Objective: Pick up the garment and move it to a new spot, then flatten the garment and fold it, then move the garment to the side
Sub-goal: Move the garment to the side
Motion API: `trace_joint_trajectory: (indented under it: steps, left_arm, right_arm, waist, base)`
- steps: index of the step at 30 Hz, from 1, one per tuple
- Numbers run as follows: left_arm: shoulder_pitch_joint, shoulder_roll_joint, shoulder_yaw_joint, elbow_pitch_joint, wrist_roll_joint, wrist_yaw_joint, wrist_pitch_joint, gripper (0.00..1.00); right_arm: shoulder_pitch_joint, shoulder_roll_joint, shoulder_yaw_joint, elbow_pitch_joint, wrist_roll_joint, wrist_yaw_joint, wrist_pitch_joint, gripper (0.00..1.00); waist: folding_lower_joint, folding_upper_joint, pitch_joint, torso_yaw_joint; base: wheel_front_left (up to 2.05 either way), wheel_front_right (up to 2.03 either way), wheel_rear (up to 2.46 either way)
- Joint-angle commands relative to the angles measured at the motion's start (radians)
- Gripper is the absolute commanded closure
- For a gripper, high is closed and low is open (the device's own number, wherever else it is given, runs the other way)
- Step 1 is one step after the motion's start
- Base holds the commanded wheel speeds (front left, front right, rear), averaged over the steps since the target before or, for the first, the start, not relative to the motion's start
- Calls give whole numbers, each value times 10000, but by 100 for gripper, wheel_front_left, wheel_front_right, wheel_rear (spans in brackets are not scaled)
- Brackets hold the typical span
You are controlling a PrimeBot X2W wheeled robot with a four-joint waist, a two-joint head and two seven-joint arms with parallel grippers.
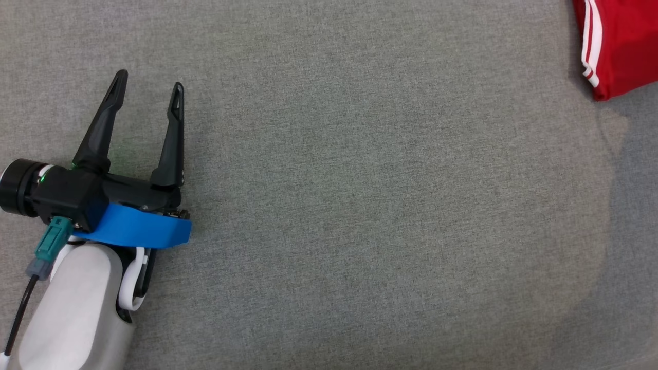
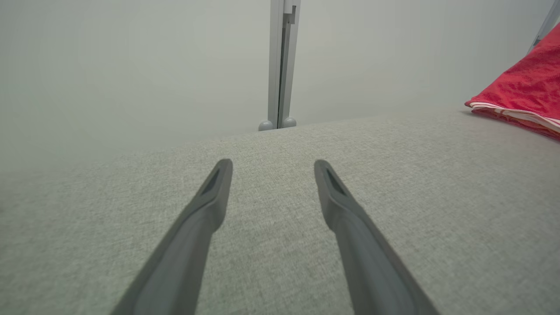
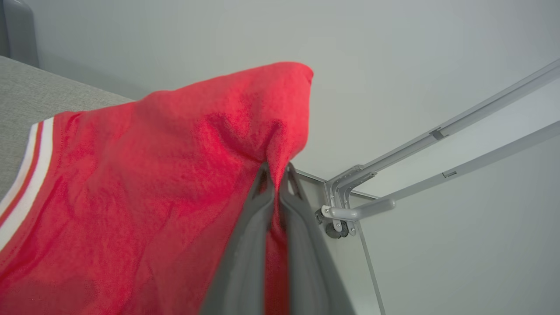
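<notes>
Jaws of my right gripper are clenched on a raised fold of the red garment. Those of my left gripper stand released and hold nothing.

Hazard 1, slip: the grip takes only a narrow pinch of cloth near my fingertips, and the rest of the garment drapes away from it. I judge that a fast pull, or drag against the grey table cover, could draw the pinch out.

Hazard 2, disorder: the striped hem lies on the cover while the pinched part is lifted. Uneven tension may bunch the garment or spoil its lay.

Hazard 3, contact: a metal bracket with two rails sits just beyond the pinched fold. Pushing further that way risks a strike, or dropping cloth over an edge.

Open room: bare cover runs from the garment across to my left gripper, well apart from it. Beyond the garment on that side, past the cover's far edge, stands an upright post.
</notes>
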Motion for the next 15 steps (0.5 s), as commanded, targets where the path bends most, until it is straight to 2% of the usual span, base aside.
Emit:
trace_joint_trajectory:
  steps: [1,4,5,6,15]
  left_arm:
    - [-144,50,-18,-41,24,-8,40,0]
    - [-206,38,-67,-49,-10,-24,24,0]
    - [-218,28,-84,-40,-28,-18,18,0]
    - [-213,-1,-101,-28,-39,1,6,0]
    - [259,-279,-113,423,-273,85,-247,0]
  right_arm:
    - [-179,-208,45,49,-132,-2,-184,100]
    - [-227,-267,66,186,-256,-2,-517,100]
    - [-234,-280,88,226,-319,-2,-609,13]
    - [-245,-321,102,202,-429,-2,-773,0]
    - [425,124,120,325,-611,-2,-1859,0]
  waist:
    - [-1,-4,20,19]
    - [-1,-4,29,81]
    - [-1,-4,15,117]
    - [-1,-4,-12,162]
    - [-1,-4,-898,579]
  base:
    - [0,0,0]
    - [0,0,0]
    - [0,0,0]
    - [0,0,0]
    - [0,0,0]
